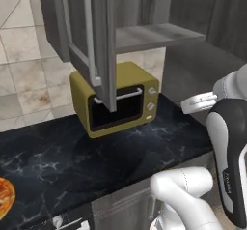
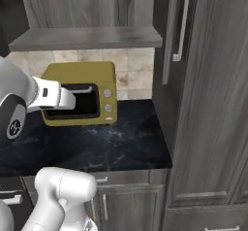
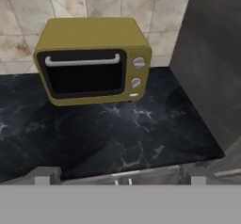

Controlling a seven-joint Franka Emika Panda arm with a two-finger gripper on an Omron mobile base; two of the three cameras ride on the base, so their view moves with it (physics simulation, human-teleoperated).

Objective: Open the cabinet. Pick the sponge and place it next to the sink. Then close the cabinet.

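Left base view, reading from the left: a tiled wall (image 1: pixel 24 74) runs behind a black marbled counter (image 1: pixel 96 151), and at the counter's near left edge sits part of a pizza, round and orange, cut off by the frame. Above the counter hangs the cabinet (image 1: pixel 144 11), dark grey wood grain, with its left door (image 1: pixel 91 35) swung out toward the room; the door stands upright, its long axis vertical, its thin edge facing the camera, and its silver bar handle (image 1: pixel 89 31) runs up and down along it. The door's lower corner overlaps the mustard-yellow microwave (image 1: pixel 116 98) that stands on the counter below, its black door and white handle facing the room. To the right of the open door the cabinet's grey shelf (image 1: pixel 154 35) lies bare and level. Further right the white arm (image 1: pixel 226 142) rises at the frame's edge. In the right base view the shelf (image 2: pixel 87 38) spans the top above the microwave (image 2: pixel 80 93), and to the right a cabinet door (image 2: pixel 169 31) also stands swung out, seen nearly edge-on, upright with its vertical bar handle (image 2: pixel 180 21), beside a tall grey cupboard (image 2: pixel 213 104). In the hand view the gripper (image 3: pixel 120 176) looks down at the microwave (image 3: pixel 94 60) and counter (image 3: pixel 117 129); its two fingertips (image 3: pixel 44 175) stand wide apart at the bottom corners, with nothing between them.
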